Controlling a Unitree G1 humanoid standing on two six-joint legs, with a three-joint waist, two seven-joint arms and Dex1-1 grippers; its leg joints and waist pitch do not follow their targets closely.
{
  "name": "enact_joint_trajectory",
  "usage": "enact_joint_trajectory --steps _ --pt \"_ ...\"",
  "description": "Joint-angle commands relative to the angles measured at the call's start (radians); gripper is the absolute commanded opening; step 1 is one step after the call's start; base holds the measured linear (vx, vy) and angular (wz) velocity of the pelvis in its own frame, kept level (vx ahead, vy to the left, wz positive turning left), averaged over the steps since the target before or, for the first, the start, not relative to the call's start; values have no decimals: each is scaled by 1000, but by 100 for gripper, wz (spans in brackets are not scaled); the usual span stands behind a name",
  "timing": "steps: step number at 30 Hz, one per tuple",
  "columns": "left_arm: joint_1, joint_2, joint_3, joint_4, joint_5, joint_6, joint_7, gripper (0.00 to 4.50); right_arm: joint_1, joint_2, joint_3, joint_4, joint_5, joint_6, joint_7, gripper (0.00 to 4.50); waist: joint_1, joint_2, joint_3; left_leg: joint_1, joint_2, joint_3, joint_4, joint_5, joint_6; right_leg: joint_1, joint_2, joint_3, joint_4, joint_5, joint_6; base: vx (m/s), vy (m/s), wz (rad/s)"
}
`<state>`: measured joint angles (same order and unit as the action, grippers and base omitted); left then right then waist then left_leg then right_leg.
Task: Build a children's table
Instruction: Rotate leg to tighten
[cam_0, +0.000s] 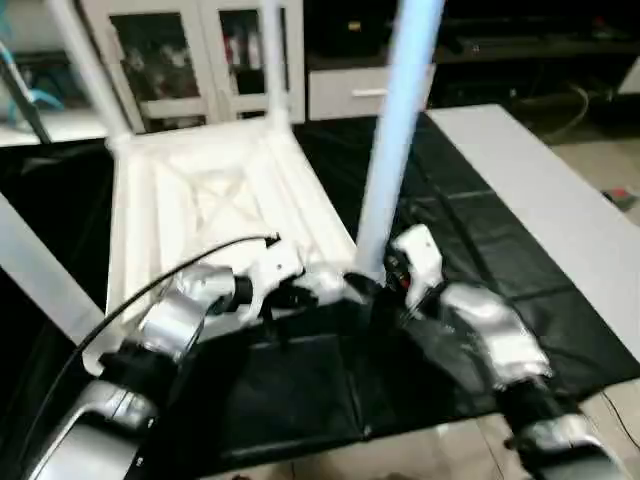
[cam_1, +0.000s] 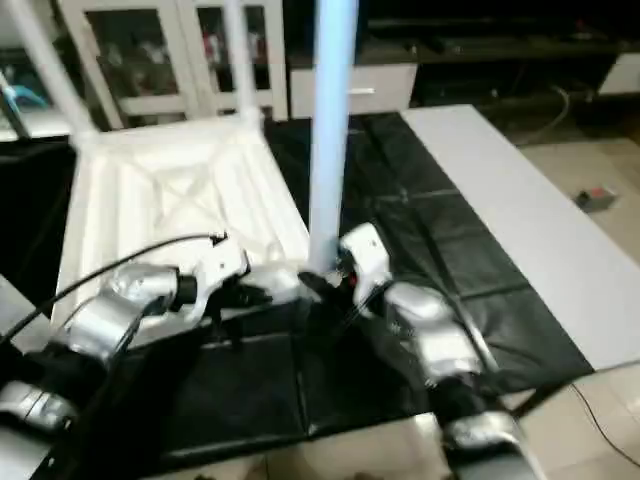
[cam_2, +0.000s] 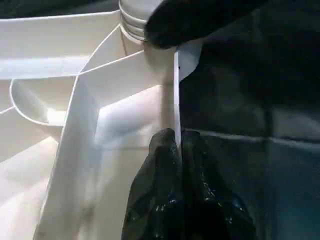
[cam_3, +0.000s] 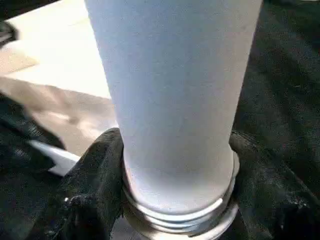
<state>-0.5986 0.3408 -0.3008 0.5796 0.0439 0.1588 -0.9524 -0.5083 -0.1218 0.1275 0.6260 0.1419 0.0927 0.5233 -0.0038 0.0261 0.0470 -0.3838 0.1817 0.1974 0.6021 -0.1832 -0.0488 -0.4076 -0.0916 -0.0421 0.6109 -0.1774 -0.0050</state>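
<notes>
The leg (cam_0: 395, 150) stands upright in the upturned table top's (cam_0: 200, 210) near corner socket. The right claw (cam_3: 175, 200) grasps its base; the left claw (cam_2: 177, 150) pinches the top's rim.

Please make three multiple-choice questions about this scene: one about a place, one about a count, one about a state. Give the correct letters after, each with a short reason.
1. Where does the tabletop lie?
A. on the black cloth
B. on the floor
C. on a chair

2. How many legs stand upright in its corners?
A. one
B. four
C. five

3. How does the right gripper stand at the near leg?
A. shut, far from it
B. fingers on both sides of its base
C. holding a cable

Answers:
1 A: the ribbed underside faces up on the black cloth.
2 B: two far legs plus the two near ones.
3 B: the right wrist view shows black fingers flanking the ringed base.
</notes>
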Motion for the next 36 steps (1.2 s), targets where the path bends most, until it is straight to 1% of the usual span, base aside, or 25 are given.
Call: enact_joint_trajectory --steps 1,2,3,6,7,8,9,12,14,15,16,17,18,19,21,22,24,25,26,27,28,29,30,32,36 --pt "-38 -24 7 18 17 -15 49 0 -48 51 19 38 -41 -38 -108 272 3 3 -66 15 38 -28 -82 -299 -10 40 -49 30 -81 -291 -204 0 0 0" --pt "-41 -27 7 23 19 -14 53 0 -52 57 18 46 -46 -40 -126 272 2 3 -66 15 36 -25 -80 -289 -6 37 -46 31 -81 -271 -208 0 0 0" --pt "-69 -46 14 63 34 -10 101 0 -92 109 8 106 -84 -50 -277 272 3 2 -67 16 38 -25 -79 -265 0 37 -46 32 -78 -234 -218 0 0 0" --pt "-102 -70 29 112 41 -10 158 0 -130 167 5 170 -127 -37 -447 272 1 3 -73 15 34 -23 -75 -201 4 41 -44 30 -66 -140 -242 0 0 0" --pt "-114 -79 35 133 36 -21 176 0 -138 194 1 192 -130 -37 -479 272 6 0 -75 13 35 -20 -71 -166 29 46 -45 30 -59 -72 -255 0 0 0" --pt "-115 -80 36 135 35 -22 178 0 -139 197 1 195 -131 -38 -481 272 6 0 -75 13 35 -20 -71 -166 29 46 -45 30 -59 -72 -255 0 0 0" --pt "-116 -77 34 133 33 -24 171 0 -139 204 25 197 -147 -60 -453 271 12 -1 -75 13 36 -18 -70 -141 53 47 -45 30 -56 -31 -261 0 0 0" --pt "-108 -67 32 129 34 -37 150 0 -145 210 21 207 -136 -104 -395 271 15 -3 -75 13 36 -15 -67 -129 78 50 -47 31 -54 -6 -269 0 0 0" --pt "-100 -61 29 123 34 -42 136 0 -140 203 17 190 -121 -127 -345 271 15 4 -72 13 36 -15 -68 -145 82 50 -48 31 -57 -26 -271 0 0 0" --pt "-97 -59 29 120 34 -42 131 0 -137 199 17 182 -118 -132 -329 327 15 2 -71 13 37 -15 -69 -157 79 51 -46 31 -59 -43 -270 0 0 0" --pt "-93 -56 28 116 35 -44 122 0 -129 192 13 160 -102 -136 -295 341 15 4 -71 14 38 -17 -71 -171 72 51 -46 30 -60 -63 -268 0 0 0" --pt "-88 -53 24 111 35 -46 108 0 -111 168 12 119 -84 -130 -262 341 15 3 -71 15 39 -16 -70 -177 71 50 -45 30 -60 -63 -269 0 0 0" --pt "-83 -49 21 105 35 -50 98 0 -98 151 15 92 -76 -116 -239 348 16 -3 -70 15 39 -16 -71 -178 74 52 -45 31 -61 -61 -267 0 0 0" --pt "-72 -40 15 94 33 -55 79 0 -72 121 16 40 -52 -80 -185 363 24 -4 -70 14 40 -17 -70 -162 87 55 -46 31 -59 -44 -262 0 0 0" --pt "-55 -28 9 75 28 -68 50 0 -39 92 13 -21 -12 -33 -102 377 26 0 -71 15 42 -17 -70 -153 94 53 -46 31 -57 -34 -262 0 0 0" --pt "-32 -13 1 43 14 -67 5 0 -8 47 33 -78 6 -10 -9 384 25 -4 -70 14 42 -16 -70 -166 97 53 -46 31 -59 -49 -265 0 0 0" --pt "4 13 -15 -8 -9 -75 -73 0 36 -31 72 -167 31 26 123 395 31 -4 -68 14 44 -17 -71 -175 98 55 -48 31 -60 -67 -261 0 0 0" --pt "9 17 -18 -15 -12 -78 -85 0 43 -42 77 -180 36 32 141 420 34 -5 -67 16 46 -17 -71 -183 97 52 -47 32 -63 -85 -257 0 0 0" --pt "32 36 -29 -46 -21 -80 -125 0 72 -95 95 -239 60 59 224 420 35 -8 -67 15 46 -16 -70 -182 96 52 -46 33 -62 -88 -255 0 0 0" --pt "45 50 -35 -59 -17 -98 -138 0 96 -140 103 -283 79 79 291 420 42 -5 -65 18 48 -15 -72 -188 97 49 -45 34 -63 -97 -248 0 0 0" --pt "56 63 -33 -61 -14 -111 -141 0 127 -208 109 -326 96 86 386 420 45 -2 -61 21 49 -14 -75 -218 90 45 -44 34 -69 -130 -243 0 0 0" --pt "64 69 -31 -71 -18 -107 -153 0 138 -238 108 -337 99 86 421 420 50 13 -61 25 49 -16 -75 -240 78 41 -44 34 -69 -155 -242 0 0 0" --pt "64 69 -31 -71 -18 -107 -153 0 138 -238 108 -337 99 86 421 420 48 5 -59 25 50 -14 -78 -260 68 42 -43 33 -75 -178 -238 0 0 0" --pt "87 81 -36 -126 -40 -76 -207 0 152 -291 99 -357 104 99 491 420 49 2 -56 25 48 -18 -83 -314 32 42 -46 34 -80 -263 -223 0 0 0" --pt "118 101 -58 -219 -77 -17 -285 0 137 -310 94 -360 122 110 537 420 51 -1 -59 23 50 -21 -84 -297 29 41 -49 35 -78 -272 -218 0 0 0"
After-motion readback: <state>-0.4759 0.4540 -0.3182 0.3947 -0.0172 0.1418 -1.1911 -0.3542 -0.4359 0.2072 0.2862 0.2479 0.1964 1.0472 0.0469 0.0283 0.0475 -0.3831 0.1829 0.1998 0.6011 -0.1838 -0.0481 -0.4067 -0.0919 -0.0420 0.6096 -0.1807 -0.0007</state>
